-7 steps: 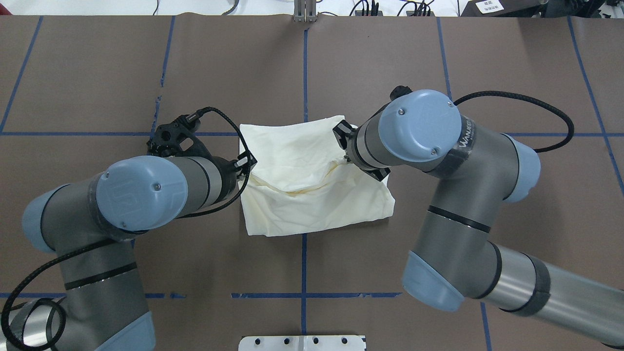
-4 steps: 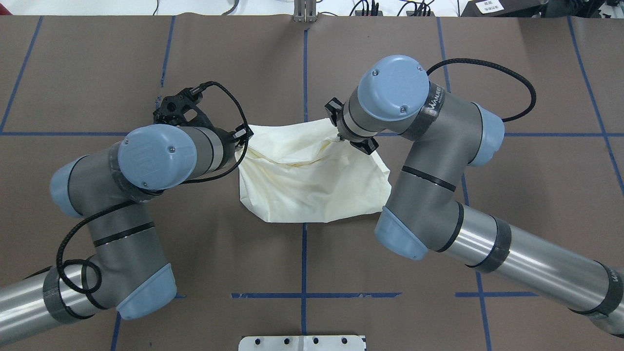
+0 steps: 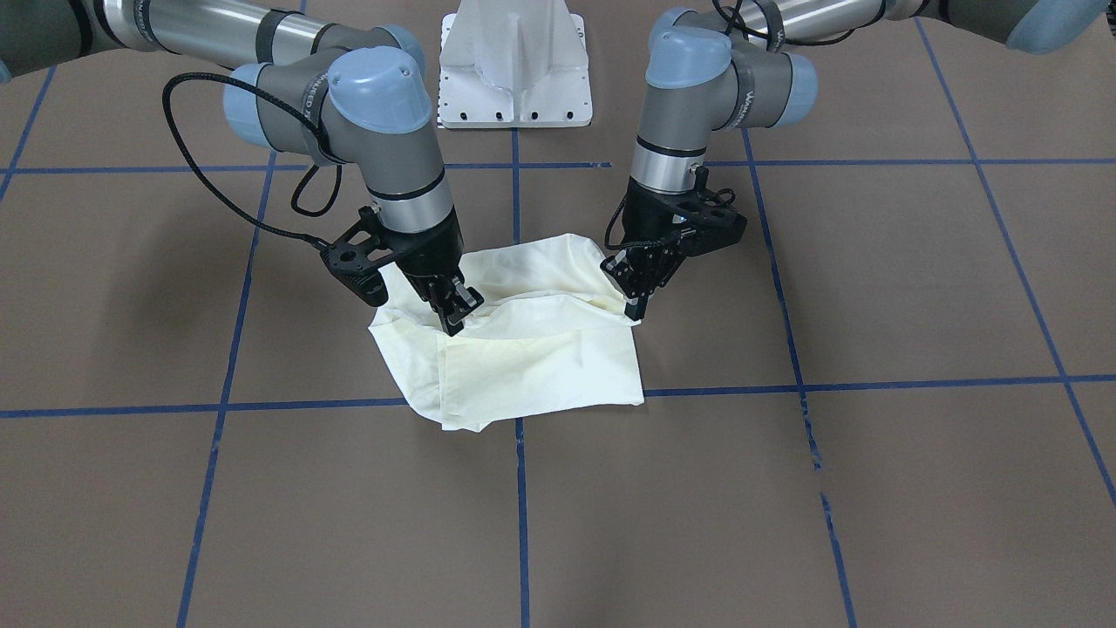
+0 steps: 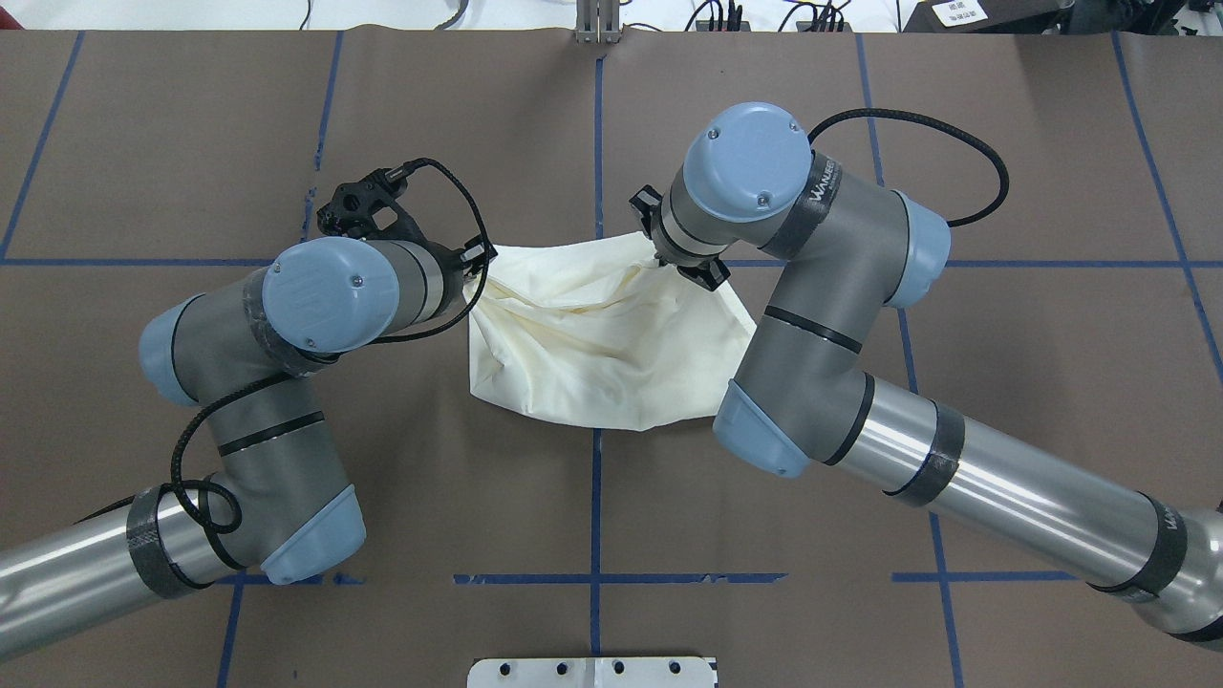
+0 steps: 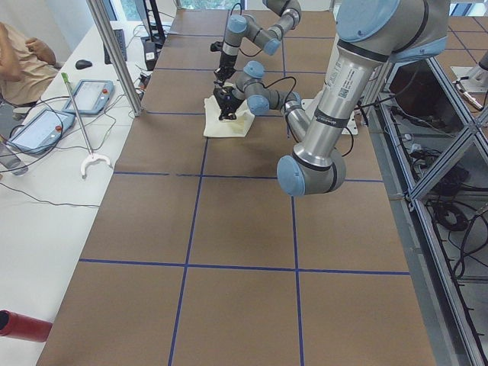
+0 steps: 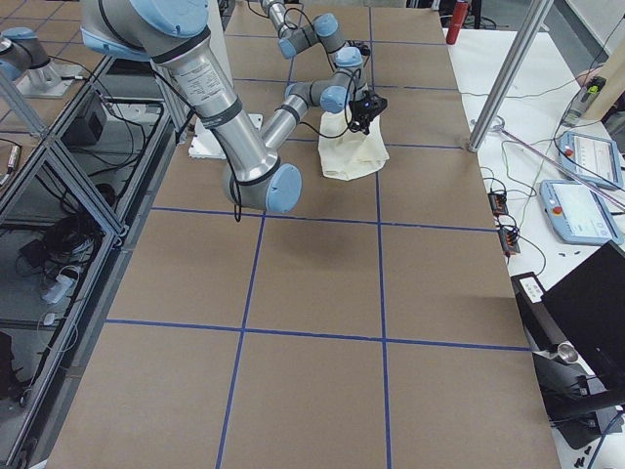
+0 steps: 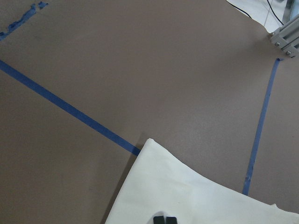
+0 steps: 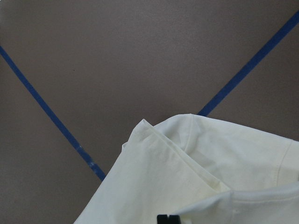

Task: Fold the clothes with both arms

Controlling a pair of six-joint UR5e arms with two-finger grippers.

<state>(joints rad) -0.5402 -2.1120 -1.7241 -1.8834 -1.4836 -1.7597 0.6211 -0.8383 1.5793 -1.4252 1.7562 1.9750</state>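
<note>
The cream shirt [image 3: 540, 358] lies partly folded at the table's middle, with its print hidden. It also shows in the overhead view [image 4: 602, 354]. My left gripper [image 3: 636, 307] is shut on the shirt's edge at one side and holds it raised. In the overhead view the left gripper [image 4: 477, 265] sits at the cloth's far left corner. My right gripper [image 3: 453, 321] is shut on the edge at the other side, and in the overhead view [image 4: 666, 260] it is at the far right corner. Each wrist view shows closed fingertips over cream cloth [image 7: 187, 200] [image 8: 154, 186].
The brown table top carries a grid of blue tape lines [image 4: 596, 143]. The white pedestal base [image 3: 516, 61] stands at the robot's edge. A side bench with tablets [image 5: 46, 126] and a seated person [image 5: 23, 61] runs along the far side.
Both grippers have moved away from the robot toward the shirt's far edge, carrying the held edge with them. The cloth has bunched and its near edge has drawn in.
</note>
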